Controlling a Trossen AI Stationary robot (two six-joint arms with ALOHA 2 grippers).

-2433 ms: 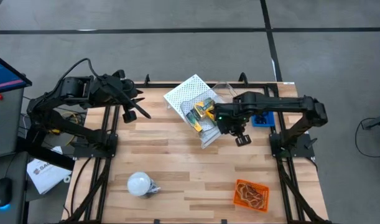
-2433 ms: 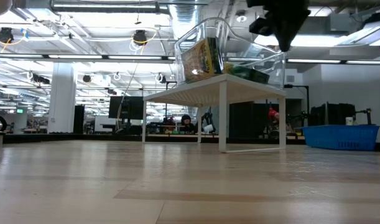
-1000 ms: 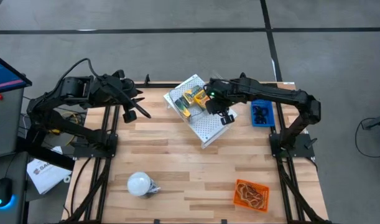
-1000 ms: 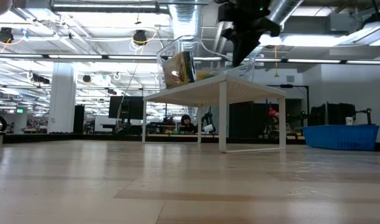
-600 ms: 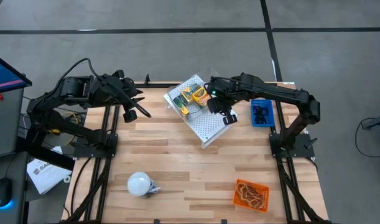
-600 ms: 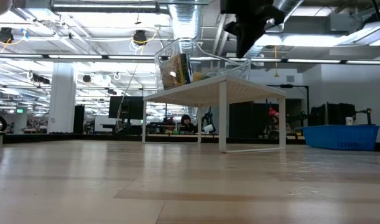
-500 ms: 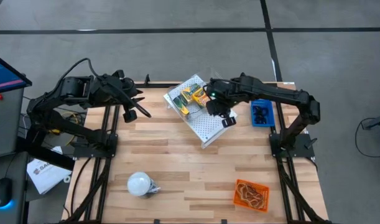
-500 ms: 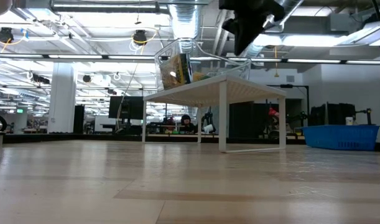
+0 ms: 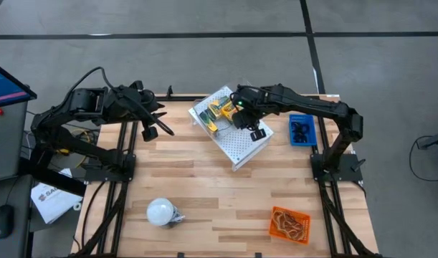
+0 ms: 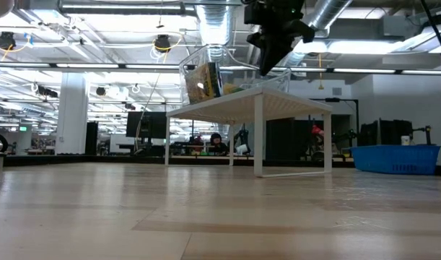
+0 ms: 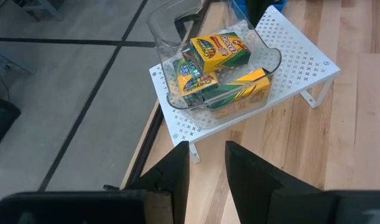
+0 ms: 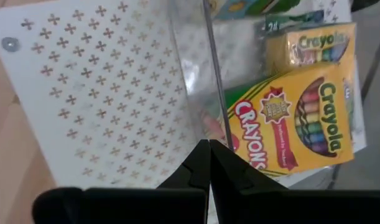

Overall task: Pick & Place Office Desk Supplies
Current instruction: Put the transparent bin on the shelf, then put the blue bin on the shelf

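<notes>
The right hand [image 9: 256, 133], fingers pressed together and empty, hangs over the white perforated stand [image 9: 239, 147], just beside the clear tray [image 11: 177, 28] holding the crayon boxes [image 11: 219, 52]. The left hand [image 9: 158, 127] waits, slightly parted, at the worktop's [image 9: 204, 186] far left edge.

Overhead, table-level and wrist views share the crayon boxes [image 9: 220, 112].

Counted items: three yellow-and-green crayon boxes [image 11: 219, 53] in one clear bin [image 11: 272, 57] atop one white perforated stand [image 9: 240, 147]; one blue bin [image 9: 302, 130]; one orange bin [image 9: 289, 224]; one white bulb-like object [image 9: 161, 211]; two arms.
</notes>
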